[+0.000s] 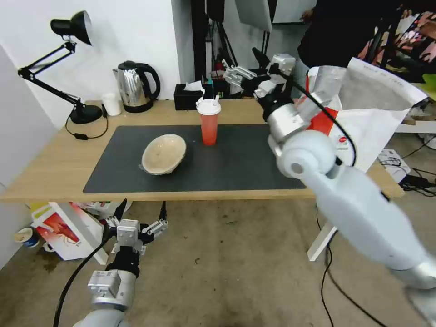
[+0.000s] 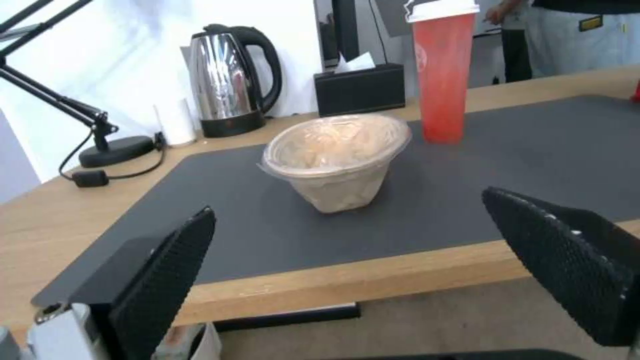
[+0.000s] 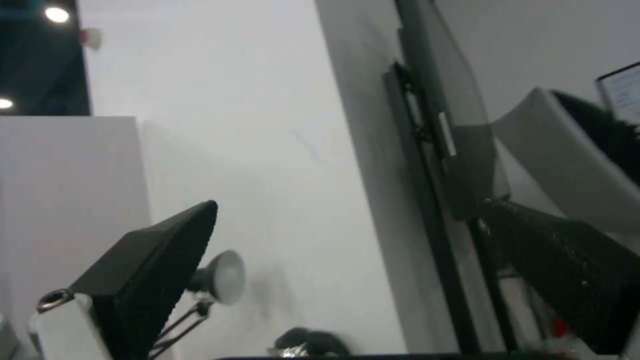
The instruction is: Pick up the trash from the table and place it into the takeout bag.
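1. The beige bowl [image 1: 164, 153], shallow, round and fibrous-looking, with a clear film over its mouth, sat upright on the dark grey mat [image 1: 236, 168], mouth facing up.
2. The tall red translucent cup [image 1: 209, 122] stood upright just behind it, long axis vertical, capped by a white lid.
3. The takeout bag [image 1: 363, 113], white with a red band and crinkled silvery lining, stood open at the worktop's [image 1: 54, 168] right end.
4. The right tool [image 1: 245, 75] was raised above the worktop's far edge, fingers spread, holding nothing.
5. The left tool [image 1: 141, 212] hung low before the worktop's near edge, textured black pads [image 2: 167, 265] spread wide.
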